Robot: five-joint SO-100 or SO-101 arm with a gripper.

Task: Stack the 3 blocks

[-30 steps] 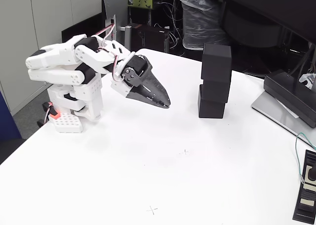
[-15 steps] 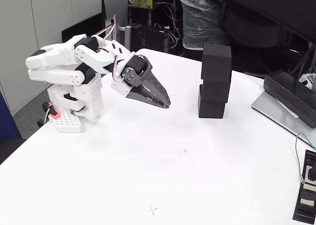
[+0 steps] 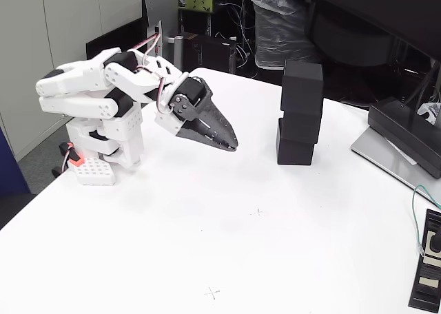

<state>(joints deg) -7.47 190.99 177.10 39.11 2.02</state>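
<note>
Three matte black cubes stand in one column on the white table, right of centre in the fixed view: the bottom block [image 3: 295, 151], the middle block [image 3: 301, 124] and the top block [image 3: 302, 87], each set slightly askew. My gripper [image 3: 231, 146] hangs folded back near the arm's base, well left of the stack and a little above the table. Its dark fingers are shut with nothing between them.
The white arm base [image 3: 103, 145] sits at the table's left edge. A monitor foot [image 3: 403, 135] and a flat grey stand occupy the right edge, with a black device [image 3: 427, 269] and cable at the lower right. Cluttered shelves and bags stand behind the table.
</note>
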